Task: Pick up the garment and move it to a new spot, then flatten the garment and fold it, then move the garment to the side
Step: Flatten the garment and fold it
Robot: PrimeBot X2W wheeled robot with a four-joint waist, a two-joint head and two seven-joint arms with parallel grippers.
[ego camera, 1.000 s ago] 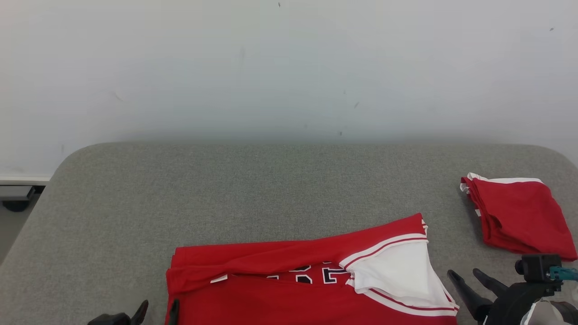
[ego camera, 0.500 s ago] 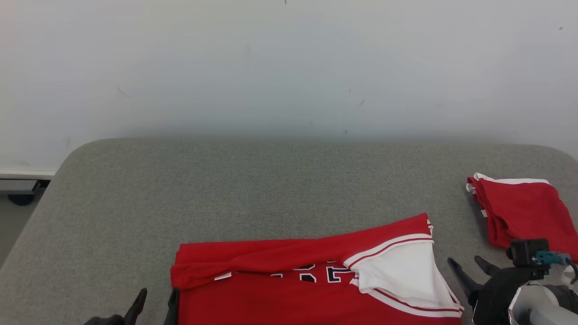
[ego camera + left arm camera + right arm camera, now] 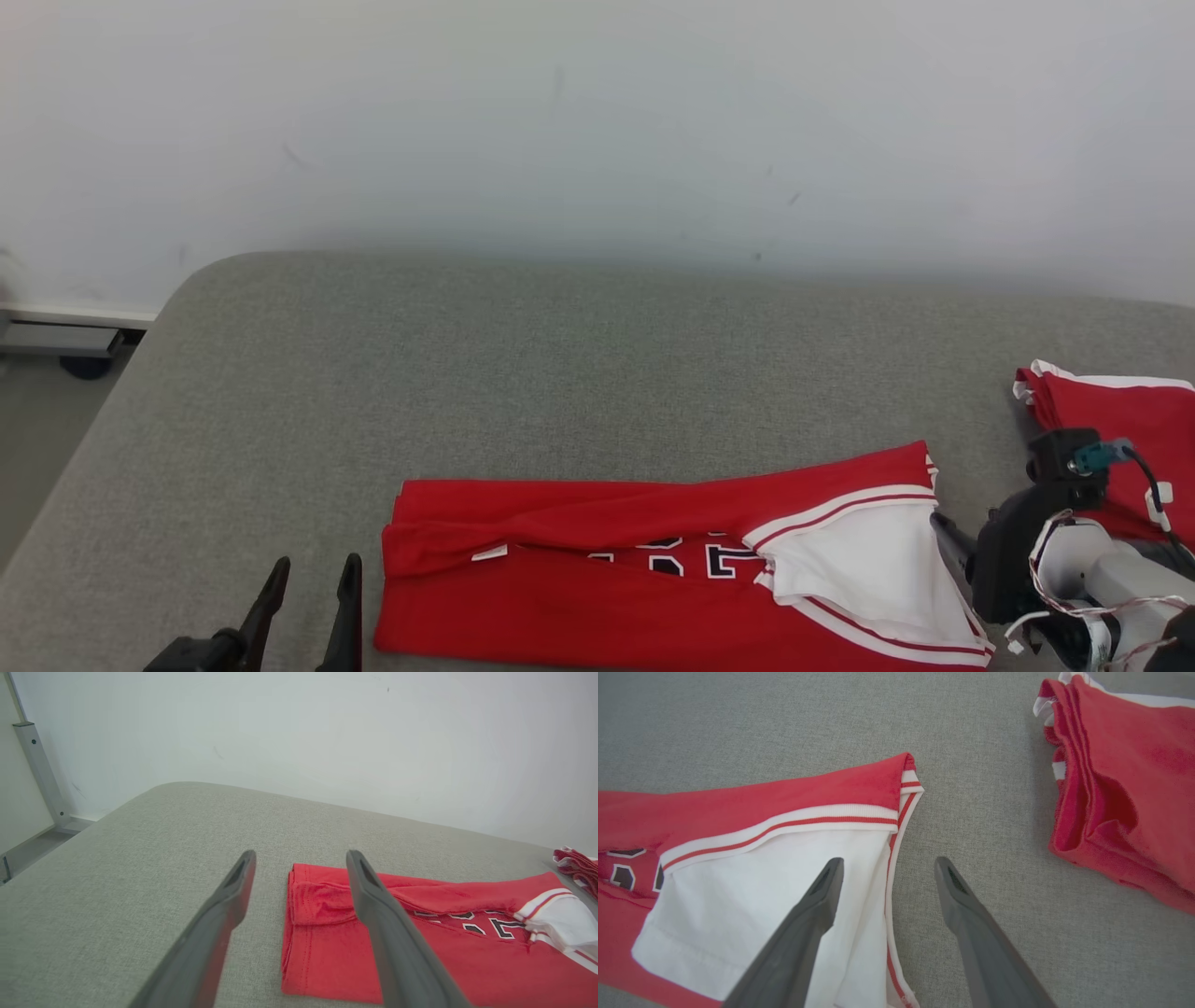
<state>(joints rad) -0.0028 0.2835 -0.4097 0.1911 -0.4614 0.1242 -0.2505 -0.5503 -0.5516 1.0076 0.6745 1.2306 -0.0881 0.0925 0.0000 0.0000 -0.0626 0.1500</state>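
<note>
Jersey (image 3: 653, 579) lies folded into a long red band on the grey worktop (image 3: 560, 373). It sits to the left of the folded pile (image 3: 1120, 411), apart from it, with bare worktop between them. At the end nearest the pile, a white flap with striped trim is turned up over the red.

Your left hand (image 3: 316, 563) is at the end farthest from the pile, fingers spread and holding nothing. Your right hand (image 3: 889, 862) is at the end nearest the pile, also spread and empty. One of its fingers is over the white flap and the other over bare worktop on the pile side. Your left hand is clear of the cloth; whether your right hand touches it, you cannot tell.

Expect a light, limp knit. It will sag between two holds, and it has no stiffness to keep a fold when lifted. The layers are loose, so a shallow pinch will likely take only the top one and let the rest peel open.

Take hold at the two ends and bite deep enough to catch every layer. At the pile end, go for the ribbed trim, which looks thicker and should slip less than the plain white panel. The worktop's rough weave will probably drag on the cloth, so lift rather than slide.
</note>
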